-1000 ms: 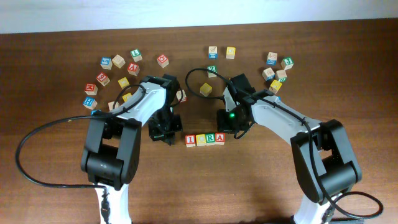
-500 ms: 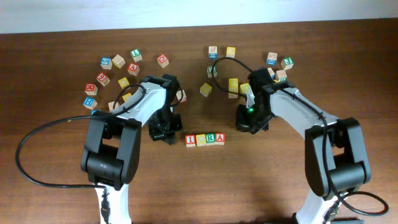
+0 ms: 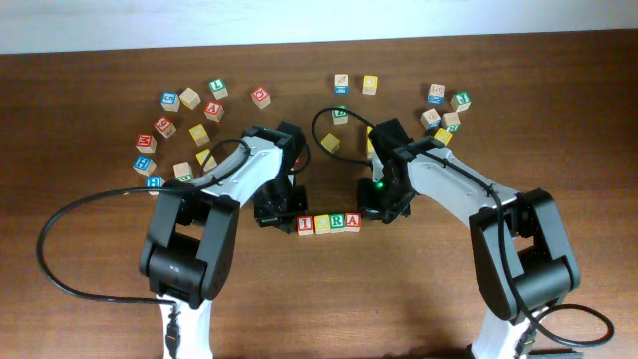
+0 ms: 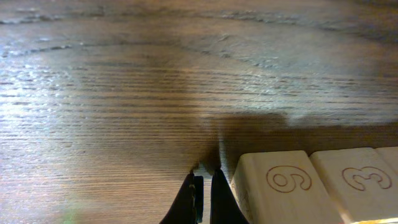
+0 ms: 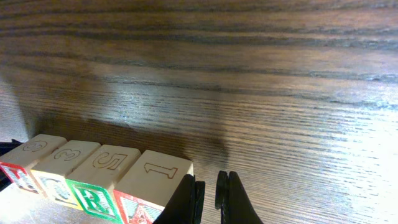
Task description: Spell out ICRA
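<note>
Four wooden cubes stand in a row at the table's middle: red I (image 3: 306, 225), yellow C (image 3: 322, 224), green R (image 3: 338, 222), red A (image 3: 352, 221). My left gripper (image 3: 278, 211) is shut and empty, low on the table just left of the I cube. In the left wrist view its tips (image 4: 205, 194) stand beside that cube's back side, marked 6 (image 4: 283, 186). My right gripper (image 3: 378, 206) is shut and empty just right of the A cube. In the right wrist view its tips (image 5: 209, 194) stand beside the A cube (image 5: 155, 180), with the R cube (image 5: 93, 200) next to it.
Several loose letter cubes lie scattered at the back left (image 3: 189, 100) and back right (image 3: 439, 112). A yellow cube (image 3: 330, 143) and others (image 3: 341, 82) lie behind the row between the arms. Black cables loop over both arms.
My right gripper swung out to the right and came back to the row's right end. My left gripper moved right, up to the row's left end. The row has not moved.
</note>
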